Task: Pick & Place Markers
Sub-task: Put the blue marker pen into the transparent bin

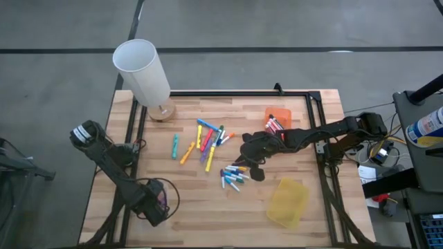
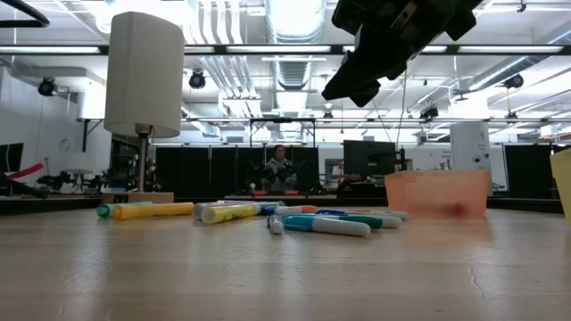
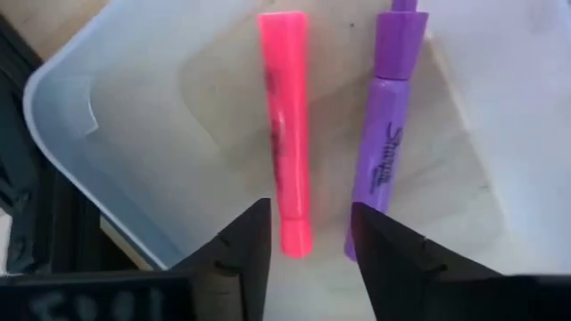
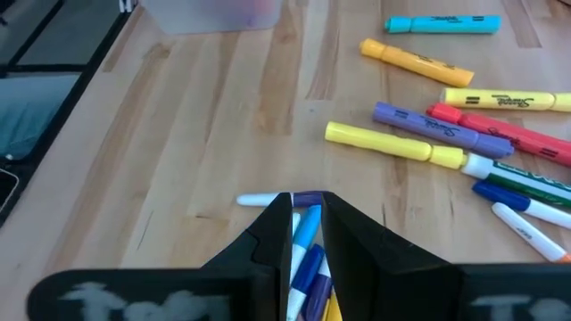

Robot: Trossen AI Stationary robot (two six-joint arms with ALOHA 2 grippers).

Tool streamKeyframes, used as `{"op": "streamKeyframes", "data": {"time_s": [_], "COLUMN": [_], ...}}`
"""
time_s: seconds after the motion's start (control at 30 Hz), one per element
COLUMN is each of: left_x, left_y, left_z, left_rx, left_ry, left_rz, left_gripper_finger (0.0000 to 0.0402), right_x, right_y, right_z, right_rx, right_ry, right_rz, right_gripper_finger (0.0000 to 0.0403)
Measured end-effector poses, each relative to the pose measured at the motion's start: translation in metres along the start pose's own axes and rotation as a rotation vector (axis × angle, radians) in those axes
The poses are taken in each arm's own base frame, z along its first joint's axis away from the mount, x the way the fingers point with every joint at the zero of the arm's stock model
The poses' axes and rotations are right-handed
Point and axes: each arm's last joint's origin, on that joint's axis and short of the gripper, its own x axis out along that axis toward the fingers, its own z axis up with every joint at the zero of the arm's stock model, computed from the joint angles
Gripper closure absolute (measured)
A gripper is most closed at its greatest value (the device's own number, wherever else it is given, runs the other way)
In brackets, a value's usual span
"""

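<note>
Loose markers (image 1: 208, 142) in yellow, blue, red, purple and green lie flat mid-table, with a second cluster (image 1: 234, 176) nearer; they also show in the low view (image 2: 312, 218) and the right wrist view (image 4: 428, 134). My right gripper (image 4: 306, 214) hangs high above them (image 2: 352, 85), nearly shut and empty. My left gripper (image 3: 308, 232) is open at the table's near left (image 1: 158, 200), over a clear bin (image 3: 98, 116). In that bin lie a pink marker (image 3: 285, 125) and a purple marker (image 3: 385, 152). Below my right gripper several markers (image 4: 306, 241) lie together: blue, white, purple-capped and yellow ones. They show past the fingertips in the right wrist view. The bundle rests on the table.
A white lamp (image 1: 142, 69) on a round wooden base stands at the far left. An orange bin (image 1: 277, 121) holding markers sits far right of centre, under my right arm. A yellow bin (image 1: 288, 202) lies near right. A black frame (image 1: 235, 93) rims the table.
</note>
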Motion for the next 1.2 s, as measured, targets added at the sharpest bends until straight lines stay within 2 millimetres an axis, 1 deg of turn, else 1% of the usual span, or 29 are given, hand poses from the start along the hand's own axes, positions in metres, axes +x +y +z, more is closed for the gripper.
{"op": "streamKeyframes", "data": {"time_s": [0.13, 0.3, 0.5, 0.67, 0.83, 1.2], "left_x": [-0.011, -0.035, -0.062, -0.081, -0.093, -0.103], "left_y": [0.003, 0.012, 0.032, 0.043, 0.05, 0.051], "left_z": [0.002, 0.01, 0.027, 0.046, 0.063, 0.105], "left_rx": [0.017, 0.01, -0.038, -0.055, -0.062, 0.02], "left_ry": [0.014, -0.016, -0.159, -0.308, -0.396, -0.485], "left_rz": [-0.013, -0.09, -0.203, -0.299, -0.344, -0.32], "left_gripper_finger": [0.024, 0.0239, 0.0239, 0.0239, 0.0239, 0.0239], "right_x": [0.0, 0.002, 0.003, 0.003, 0.003, 0.003], "right_y": [0.0, 0.002, 0.006, 0.007, 0.008, 0.009], "right_z": [0.0, -0.001, 0.0, 0.0, 0.001, 0.003], "right_rx": [0.013, 0.018, 0.018, 0.023, 0.023, 0.021], "right_ry": [0.0, -0.001, -0.01, -0.009, -0.019, -0.051], "right_rz": [-0.001, 0.007, 0.015, 0.018, 0.022, 0.025], "right_gripper_finger": [0.0346, 0.0346, 0.0346, 0.0346, 0.0346, 0.0346]}}
